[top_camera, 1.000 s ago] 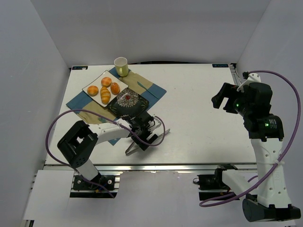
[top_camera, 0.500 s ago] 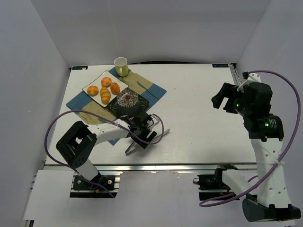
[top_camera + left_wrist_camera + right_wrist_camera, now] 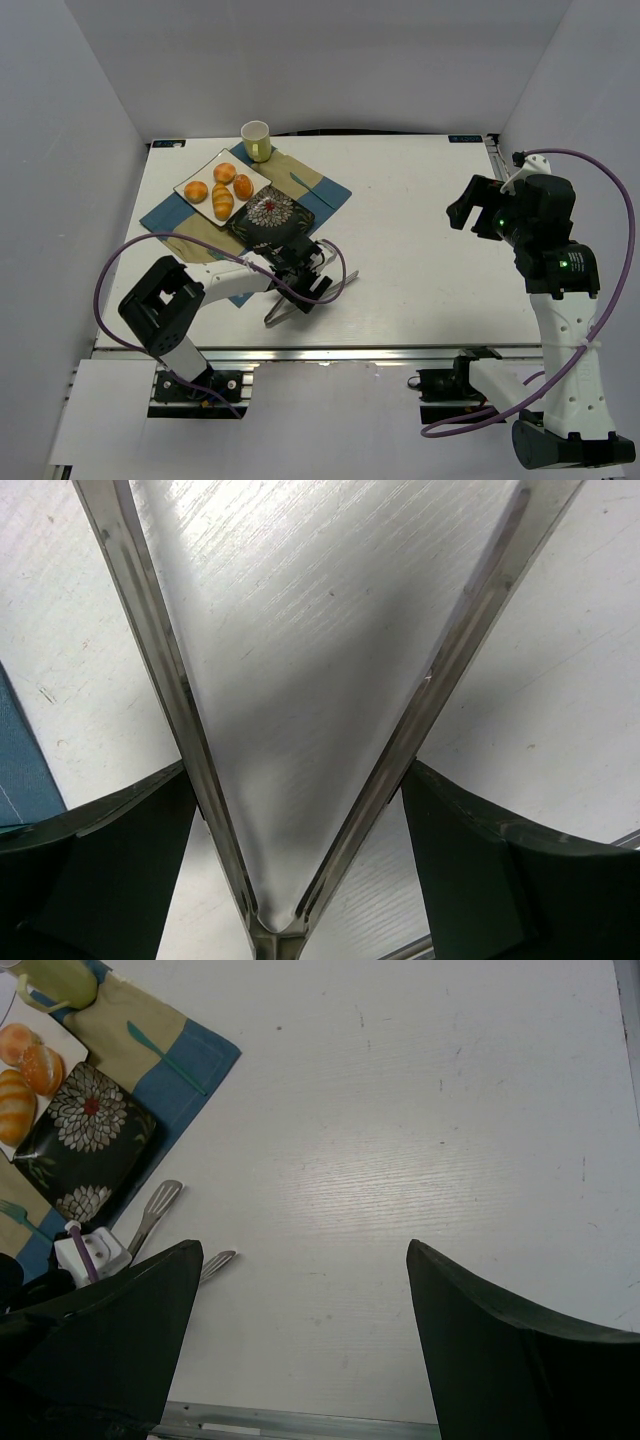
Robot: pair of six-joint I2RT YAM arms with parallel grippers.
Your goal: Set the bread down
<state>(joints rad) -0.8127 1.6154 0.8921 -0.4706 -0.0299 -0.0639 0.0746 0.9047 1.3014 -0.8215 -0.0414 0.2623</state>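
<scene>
Several golden bread rolls (image 3: 222,190) lie on a white plate (image 3: 196,176) at the back left; they also show in the right wrist view (image 3: 18,1072). A black floral plate (image 3: 270,217) sits beside it, bare. Metal tongs (image 3: 290,306) lie on the table in front of that plate. My left gripper (image 3: 305,282) is low over the tongs and open. In the left wrist view (image 3: 297,770) its fingers stand just outside the two spread tong arms (image 3: 440,680). My right gripper (image 3: 465,210) is open and empty, high over the right side (image 3: 303,1250).
A blue and tan placemat (image 3: 160,215) lies under the plates. A pale green cup (image 3: 256,140) stands behind them, and a teal knife (image 3: 165,1055) lies on the mat. The table's front rail (image 3: 300,1422) is near the tongs.
My left gripper has shifted a little left and back over the tongs, then held still. The tongs, the bread and the right arm have not moved.
</scene>
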